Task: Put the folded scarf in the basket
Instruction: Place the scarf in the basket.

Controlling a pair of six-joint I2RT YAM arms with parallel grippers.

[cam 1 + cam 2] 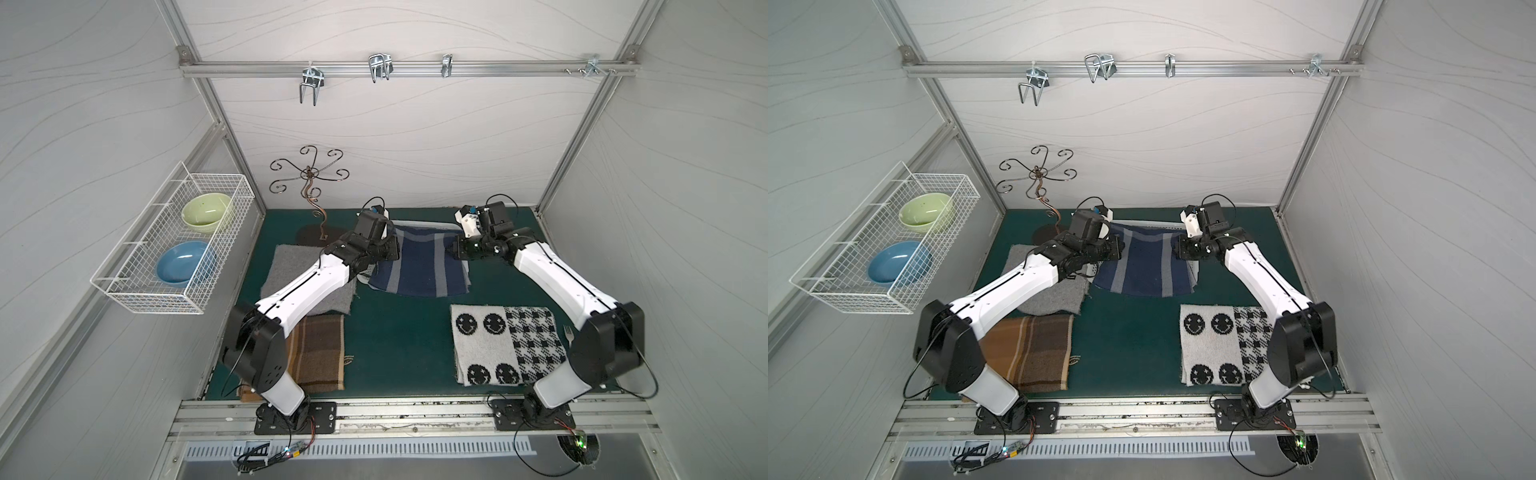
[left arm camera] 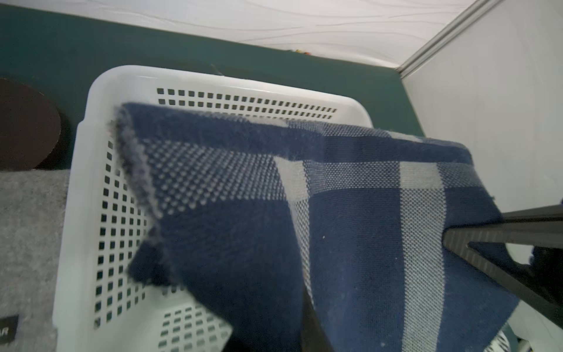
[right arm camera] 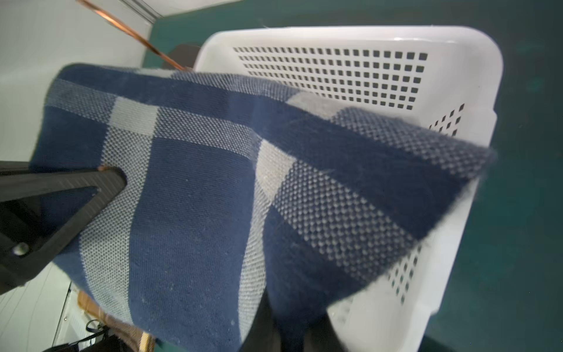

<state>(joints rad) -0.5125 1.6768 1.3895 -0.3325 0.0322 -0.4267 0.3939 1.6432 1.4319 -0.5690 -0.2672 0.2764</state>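
Observation:
The folded scarf (image 1: 419,262), navy with pale grey stripes, hangs stretched between both grippers just above the basket. My left gripper (image 1: 394,249) is shut on its left edge and my right gripper (image 1: 454,250) is shut on its right edge. The white perforated basket (image 2: 91,170) lies under the scarf at the back of the green mat. In both top views the scarf hides most of it, leaving a strip of rim (image 1: 1144,223). In the right wrist view the scarf (image 3: 198,189) sags over the basket's (image 3: 380,39) open inside, and my right gripper (image 3: 283,323) pinches the cloth.
A grey scarf (image 1: 307,282) and a brown plaid scarf (image 1: 322,353) lie under the left arm. A smiley-and-check scarf (image 1: 503,349) and a white fork (image 1: 568,332) lie front right. A curled metal stand (image 1: 309,187) rises back left. A wire rack (image 1: 166,249) holding two bowls hangs on the left wall.

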